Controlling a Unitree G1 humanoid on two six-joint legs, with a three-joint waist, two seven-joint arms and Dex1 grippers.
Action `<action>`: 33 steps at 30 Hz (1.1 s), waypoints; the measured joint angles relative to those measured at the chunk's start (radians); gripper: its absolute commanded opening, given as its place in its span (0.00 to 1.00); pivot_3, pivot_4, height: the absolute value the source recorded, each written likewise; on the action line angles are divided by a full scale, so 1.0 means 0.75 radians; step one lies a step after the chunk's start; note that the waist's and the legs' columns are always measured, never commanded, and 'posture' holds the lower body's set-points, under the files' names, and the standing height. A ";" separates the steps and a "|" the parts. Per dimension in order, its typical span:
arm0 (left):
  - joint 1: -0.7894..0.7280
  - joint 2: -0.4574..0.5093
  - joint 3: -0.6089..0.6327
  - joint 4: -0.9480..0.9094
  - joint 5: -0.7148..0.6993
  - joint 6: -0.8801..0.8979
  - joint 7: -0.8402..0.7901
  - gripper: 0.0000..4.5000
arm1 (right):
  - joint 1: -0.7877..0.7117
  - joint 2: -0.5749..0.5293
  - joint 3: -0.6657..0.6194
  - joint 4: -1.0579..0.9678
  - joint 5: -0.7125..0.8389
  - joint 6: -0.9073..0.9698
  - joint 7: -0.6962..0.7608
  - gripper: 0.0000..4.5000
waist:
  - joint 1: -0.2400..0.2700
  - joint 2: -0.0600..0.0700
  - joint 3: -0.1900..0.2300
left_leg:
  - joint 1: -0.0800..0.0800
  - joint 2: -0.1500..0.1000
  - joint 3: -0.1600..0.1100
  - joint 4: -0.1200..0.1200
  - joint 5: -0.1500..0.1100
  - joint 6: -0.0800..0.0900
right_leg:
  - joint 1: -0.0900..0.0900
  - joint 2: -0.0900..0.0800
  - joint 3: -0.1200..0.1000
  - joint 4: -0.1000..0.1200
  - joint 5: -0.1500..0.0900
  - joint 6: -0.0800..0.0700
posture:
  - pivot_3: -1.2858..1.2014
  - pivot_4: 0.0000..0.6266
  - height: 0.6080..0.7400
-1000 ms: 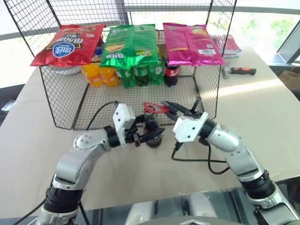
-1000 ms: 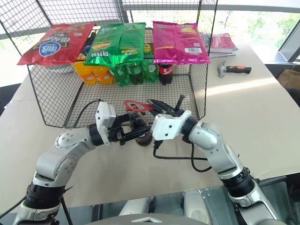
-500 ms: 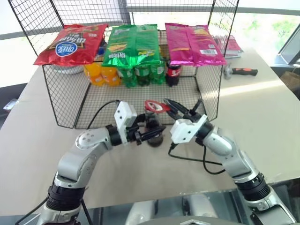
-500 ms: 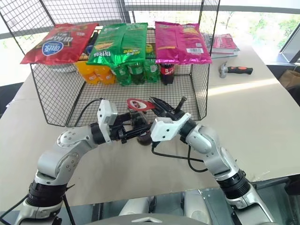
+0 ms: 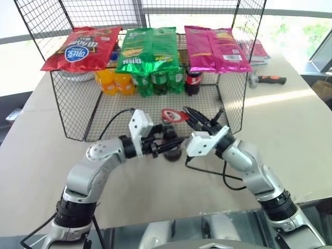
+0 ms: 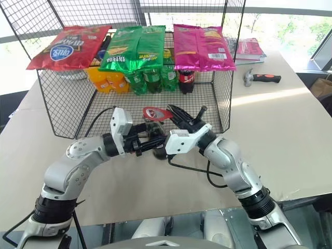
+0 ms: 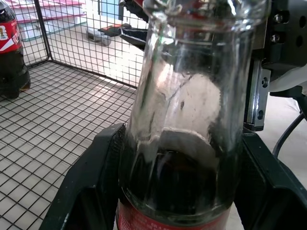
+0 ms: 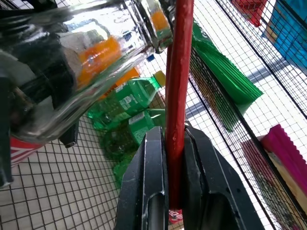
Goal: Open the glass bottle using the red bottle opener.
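The glass bottle (image 5: 168, 136) stands upright on the table in front of the wire basket, with dark liquid low in it and a red label. My left gripper (image 5: 174, 146) is shut on its body, and its black fingers (image 7: 88, 184) press either side of the bottle (image 7: 187, 115). My right gripper (image 5: 193, 118) is shut on the handle of the red bottle opener (image 5: 171, 114). The opener's ring head lies over the bottle's top. The opener (image 8: 178, 91) stands edge-on between the right fingers (image 8: 149, 191), right next to the bottle's neck (image 8: 86, 57).
A wire basket (image 5: 78, 111) stands just behind the bottle, with chip bags (image 5: 148, 49) laid across its top. Inside it are green, orange and dark soda bottles (image 5: 155, 83). A hammer (image 5: 267, 80) and a book (image 5: 258, 50) lie at the far right of the table.
My right gripper has rolled somewhat with the opener over the bottle's top. The left gripper and the bottle have stayed put. The head camera has shifted slightly.
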 measured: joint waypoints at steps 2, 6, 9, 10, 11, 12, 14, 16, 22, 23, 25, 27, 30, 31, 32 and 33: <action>-0.002 -0.004 0.000 0.000 0.000 0.006 0.002 0.54 | 0.000 -0.007 0.000 -0.002 -0.038 -0.009 -0.021 0.00 | 0.000 0.000 0.000 | 0.000 0.000 0.000 0.000 0.000 0.000 | 0.000 0.000 0.000 0.000 0.000 0.000 | 0.52 0.24 1.00; -0.008 -0.006 -0.001 0.000 0.001 0.018 0.002 0.54 | -0.006 -0.024 0.003 -0.003 -0.120 -0.032 -0.063 0.00 | 0.001 0.000 0.000 | 0.000 -0.001 0.000 0.000 0.001 0.001 | 0.000 -0.001 0.000 0.000 0.000 0.001 | 0.52 0.24 1.00; -0.009 -0.011 -0.002 -0.001 0.006 0.022 0.002 0.54 | -0.003 -0.028 0.003 -0.002 -0.134 -0.039 -0.073 0.00 | 0.002 0.000 0.000 | 0.001 -0.001 0.000 0.000 0.001 0.001 | 0.002 -0.001 0.000 0.000 0.001 0.001 | 0.52 0.24 1.00; -0.009 -0.012 -0.002 -0.001 0.006 0.023 0.003 0.54 | -0.001 -0.028 0.003 -0.003 -0.134 -0.039 -0.073 0.00 | 0.002 0.000 0.000 | 0.001 -0.001 0.000 0.000 0.001 0.001 | 0.002 -0.002 0.000 0.000 0.001 0.001 | 0.52 0.24 1.00; -0.009 -0.012 -0.002 -0.002 0.007 0.026 0.004 0.54 | 0.002 -0.027 0.003 -0.004 -0.134 -0.039 -0.073 0.00 | 0.002 0.000 -0.001 | 0.002 -0.002 0.000 0.000 0.001 0.001 | 0.003 -0.002 0.000 0.000 0.001 0.001 | 0.52 0.24 1.00; -0.009 -0.012 -0.002 -0.002 0.007 0.026 0.004 0.54 | 0.003 -0.027 0.003 -0.004 -0.133 -0.039 -0.073 0.00 | 0.002 0.000 -0.001 | 0.002 -0.002 0.000 0.000 0.001 0.001 | 0.003 -0.002 0.000 0.000 0.001 0.001 | 0.52 0.24 1.00; -0.010 -0.012 -0.001 -0.003 0.007 0.030 0.005 0.54 | 0.012 -0.010 0.002 0.000 -0.120 -0.038 -0.073 0.00 | 0.001 0.000 -0.001 | 0.002 -0.002 -0.001 0.000 0.001 0.001 | 0.003 -0.002 0.000 0.000 0.001 0.001 | 0.52 0.24 1.00; -0.012 -0.013 -0.001 -0.003 0.007 0.032 0.006 0.54 | 0.020 0.007 0.002 0.007 -0.094 -0.036 -0.072 0.00 | 0.001 0.000 -0.001 | 0.002 -0.002 -0.001 0.000 0.001 0.001 | 0.003 -0.002 0.000 0.000 0.001 0.001 | 0.52 0.24 1.00; -0.017 -0.019 -0.002 -0.003 0.008 0.042 0.011 0.54 | 0.053 0.054 0.003 0.032 -0.001 -0.025 -0.069 0.00 | 0.001 0.000 -0.001 | 0.002 -0.002 -0.001 0.000 0.001 0.001 | 0.003 -0.002 0.000 -0.001 0.001 0.001 | 0.52 0.24 1.00; -0.017 -0.019 -0.002 -0.005 0.008 0.043 0.011 0.54 | 0.053 0.054 0.004 0.034 -0.004 -0.029 -0.073 0.00 | 0.001 0.000 -0.001 | 0.002 -0.002 -0.001 0.000 0.001 0.001 | 0.003 -0.002 0.000 -0.001 0.001 0.001 | 0.52 0.24 1.00; -0.017 -0.018 -0.002 -0.007 0.008 0.047 0.010 0.54 | 0.054 0.053 0.006 0.040 -0.018 -0.039 -0.086 0.00 | 0.001 0.000 -0.001 | 0.002 -0.002 -0.001 0.000 0.001 0.001 | 0.003 -0.002 0.000 -0.001 0.001 0.001 | 0.52 0.24 1.00; -0.017 -0.015 -0.002 -0.007 0.008 0.050 0.010 0.54 | 0.052 0.052 0.011 0.043 -0.046 -0.043 -0.107 0.00 | 0.001 0.000 -0.001 | 0.002 -0.002 -0.001 0.000 0.001 0.001 | 0.003 -0.002 0.000 -0.001 0.001 0.001 | 0.52 0.24 1.00; -0.018 -0.007 -0.001 -0.008 0.008 0.053 0.008 0.54 | 0.026 0.010 0.012 0.023 -0.116 -0.046 -0.116 0.00 | 0.001 0.000 -0.001 | 0.002 -0.003 -0.001 0.000 0.001 0.002 | 0.003 -0.002 0.000 -0.001 0.001 0.001 | 0.52 0.24 1.00; -0.019 -0.006 -0.001 -0.008 0.009 0.054 0.007 0.54 | 0.009 -0.016 0.012 0.012 -0.135 -0.046 -0.113 0.00 | 0.001 0.000 -0.001 | 0.002 -0.003 -0.001 0.000 0.002 0.002 | 0.003 -0.002 0.000 -0.001 0.001 0.001 | 0.52 0.24 1.00; -0.019 -0.005 -0.001 -0.008 0.009 0.054 0.004 0.54 | 0.001 -0.032 0.012 0.002 -0.146 -0.046 -0.104 0.00 | 0.002 0.000 -0.001 | 0.002 -0.003 -0.001 0.000 0.002 0.002 | 0.003 -0.002 0.000 -0.001 0.001 0.001 | 0.52 0.24 1.00; -0.020 -0.004 -0.001 -0.008 0.009 0.054 0.003 0.54 | -0.013 -0.056 0.011 -0.010 -0.151 -0.046 -0.084 0.00 | 0.002 0.000 -0.001 | 0.002 -0.003 -0.001 0.000 0.002 0.002 | 0.003 -0.002 0.000 -0.001 0.001 0.001 | 0.52 0.24 1.00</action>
